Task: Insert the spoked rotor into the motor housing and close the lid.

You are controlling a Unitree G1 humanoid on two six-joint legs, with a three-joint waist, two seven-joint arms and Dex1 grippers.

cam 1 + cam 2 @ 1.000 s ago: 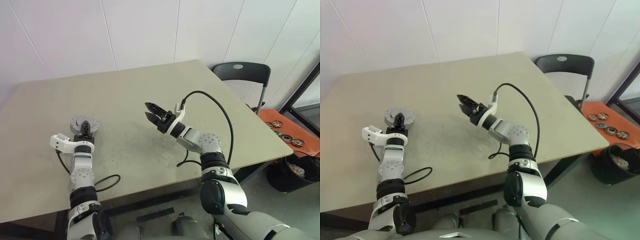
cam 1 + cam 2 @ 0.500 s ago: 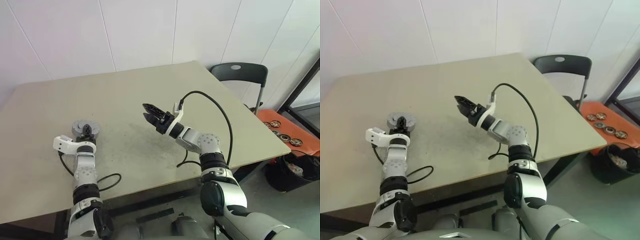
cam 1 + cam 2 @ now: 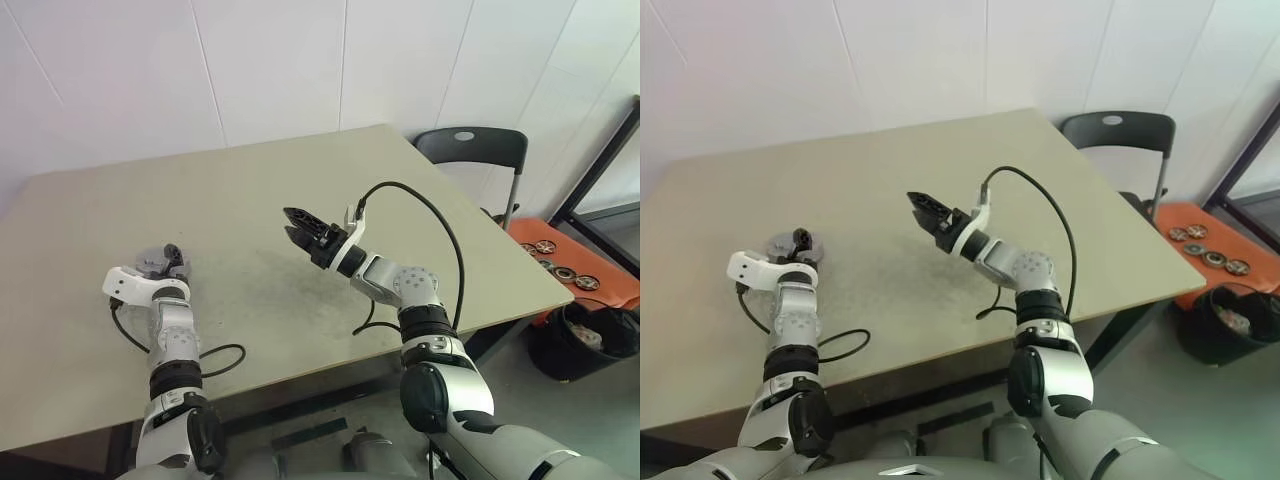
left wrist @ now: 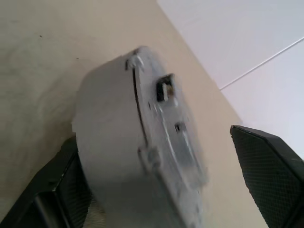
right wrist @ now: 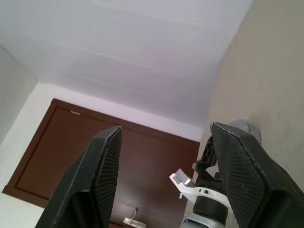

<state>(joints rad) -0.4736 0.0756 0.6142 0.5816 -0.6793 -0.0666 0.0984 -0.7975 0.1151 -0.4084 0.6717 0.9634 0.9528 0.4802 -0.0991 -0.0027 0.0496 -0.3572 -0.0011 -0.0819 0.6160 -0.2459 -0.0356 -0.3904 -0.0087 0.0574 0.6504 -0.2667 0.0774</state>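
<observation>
The round silvery-grey motor housing (image 4: 137,147) sits on the beige tabletop (image 3: 300,210) near its left side, between the spread fingers of the left end effector (image 3: 165,262). The right end effector (image 3: 297,222) hovers mid-table, fingers apart, empty.

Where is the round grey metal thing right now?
The round grey motor housing sits on the table at the robot's left, between the open fingers of the left gripper, far from the raised right gripper.
</observation>
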